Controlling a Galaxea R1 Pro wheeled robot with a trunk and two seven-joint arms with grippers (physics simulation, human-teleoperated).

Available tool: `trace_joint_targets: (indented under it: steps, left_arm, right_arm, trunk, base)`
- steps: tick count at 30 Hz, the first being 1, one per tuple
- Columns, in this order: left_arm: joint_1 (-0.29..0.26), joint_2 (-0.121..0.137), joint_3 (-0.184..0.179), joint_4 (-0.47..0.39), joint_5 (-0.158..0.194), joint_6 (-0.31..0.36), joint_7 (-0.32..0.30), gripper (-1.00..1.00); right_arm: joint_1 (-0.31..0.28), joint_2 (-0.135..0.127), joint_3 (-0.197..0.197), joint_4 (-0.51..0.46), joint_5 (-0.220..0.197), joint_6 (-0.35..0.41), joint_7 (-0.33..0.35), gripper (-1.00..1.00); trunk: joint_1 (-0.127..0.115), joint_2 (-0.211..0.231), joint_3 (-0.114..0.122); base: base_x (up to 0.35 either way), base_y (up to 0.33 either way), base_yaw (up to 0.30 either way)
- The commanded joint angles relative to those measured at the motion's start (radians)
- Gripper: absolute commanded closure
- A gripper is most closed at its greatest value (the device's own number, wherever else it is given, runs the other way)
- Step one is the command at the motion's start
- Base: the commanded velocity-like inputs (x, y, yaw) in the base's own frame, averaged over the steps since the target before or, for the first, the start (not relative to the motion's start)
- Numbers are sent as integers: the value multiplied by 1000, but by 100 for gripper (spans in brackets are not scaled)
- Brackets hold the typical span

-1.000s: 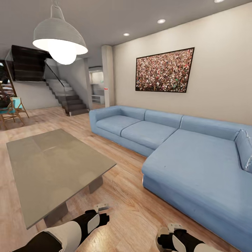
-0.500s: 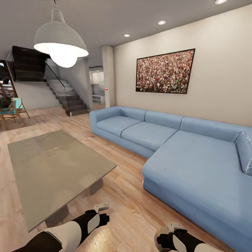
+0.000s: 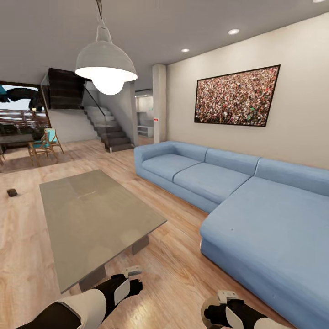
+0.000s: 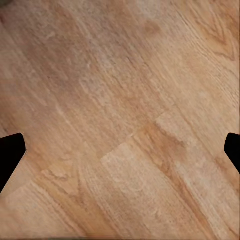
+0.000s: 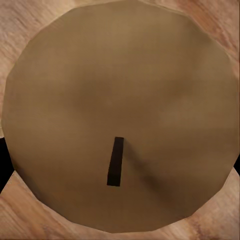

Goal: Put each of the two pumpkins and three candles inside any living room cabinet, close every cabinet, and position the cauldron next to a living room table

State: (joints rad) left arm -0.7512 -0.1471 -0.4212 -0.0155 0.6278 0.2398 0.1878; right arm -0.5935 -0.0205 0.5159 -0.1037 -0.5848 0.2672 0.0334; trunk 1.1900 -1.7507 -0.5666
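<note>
- Camera swing since the earlier frame: the whole head view has slid sideways, so the long low table with a glossy grey top (image 3: 91,214) and the light-blue L-shaped fabric sofa (image 3: 237,192) sit further to the right of the picture. Both arms keep their place at the bottom edge.
- With that turn, a small dark object (image 3: 12,192) has come into sight on the light wooden plank floor (image 3: 27,256), well apart from the table's far left side; it is too small to identify.
- Left end effector (image 3: 132,274) hangs over bare floor near the table's near corner. Its two black fingertips (image 4: 10,152) stand wide apart with nothing between them.
- Right end effector (image 3: 224,301) hangs over the floor beside the sofa. It grips a short candle with a pale tan flat top and a dark wick (image 5: 120,100).
- White dome pendant lamp (image 3: 106,64) glows above the table.
</note>
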Motion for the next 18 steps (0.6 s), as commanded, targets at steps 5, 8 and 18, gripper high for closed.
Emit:
trace_joint_targets:
  steps: [5,8,18]
  left_arm:
    - [0,0,-8,0,9,7,5,-100]
    - [0,-1,-9,15,9,7,5,-100]
    - [0,-1,-10,20,9,7,5,-100]
  right_arm:
    - [0,-1,5,-2,-3,5,1,100]
    - [0,-1,6,-2,-3,5,0,100]
    - [0,-1,5,-2,-2,5,0,100]
  trunk:
    - [-19,35,19]
    - [-31,56,32]
    - [-69,126,69]
  base:
    - [0,0,240]
    - [0,0,226]
    - [0,0,136]
